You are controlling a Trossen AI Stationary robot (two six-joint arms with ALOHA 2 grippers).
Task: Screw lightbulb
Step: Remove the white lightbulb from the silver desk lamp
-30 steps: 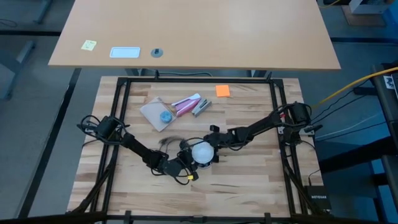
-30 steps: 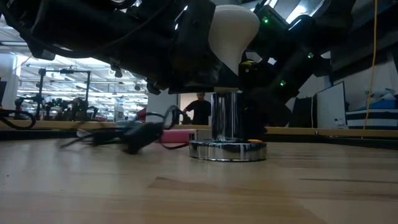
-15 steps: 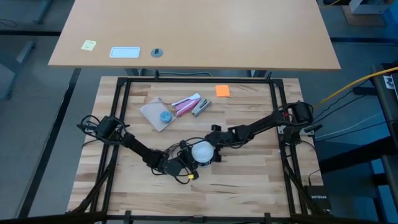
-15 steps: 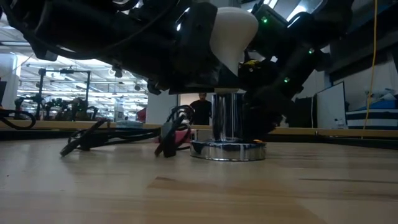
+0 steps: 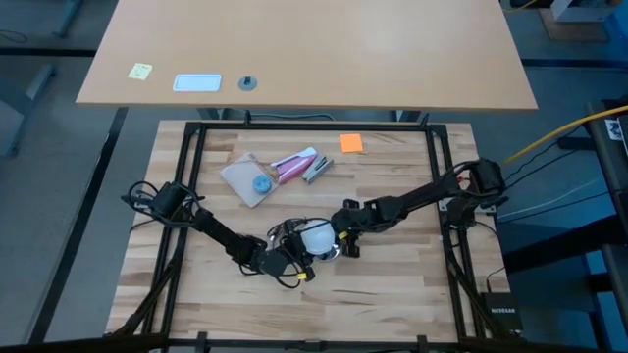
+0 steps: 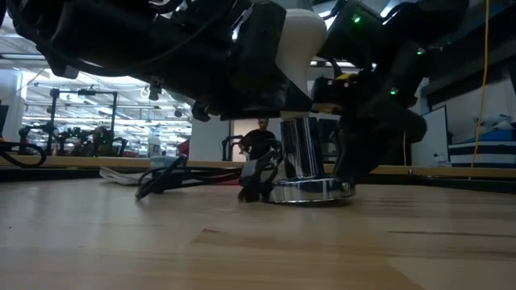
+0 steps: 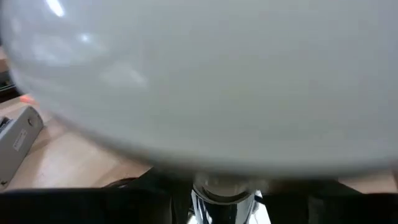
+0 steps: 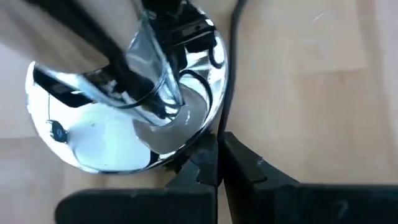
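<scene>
The frosted-white lightbulb (image 5: 316, 235) stands neck-down in the top of the silvery socket (image 6: 302, 153) at the table's middle front. It fills the left wrist view (image 7: 199, 81). The socket leans a little on its round chrome base (image 6: 313, 191). Its thin black cord (image 6: 185, 173) lies on the wood beside it. My left gripper (image 5: 297, 250) comes from the left and is part open around the bulb. My right gripper (image 5: 343, 243) comes from the right and is shut at the base's rim. My left gripper holds the lightbulb low on its globe, near the neck (image 6: 282, 76). Its fingers come about level from the table's left. The bulb stands upright with its neck in the socket's top (image 7: 227, 186). The bulb itself hides the exact place of contact. My right gripper pinches the thin black cord between its two fingertips (image 8: 249, 169), beside the base's rim, slanting down from the table's right. The base stands slightly tipped on the wood.
A pink-and-white tube (image 5: 294, 163), a grey clip-like object (image 5: 317, 169), a tan pad with a blue cap (image 5: 250, 178) and an orange note (image 5: 351, 143) lie toward the far edge. A black frame (image 5: 191, 176) borders the table. A person (image 6: 260, 133) stands far behind.
My right gripper, already shut, has moved level to the right, low over the table. The socket has tipped a little and its base has shifted sideways on the wood. The cord has been drawn closer to the base. My left gripper has stayed on the bulb.
</scene>
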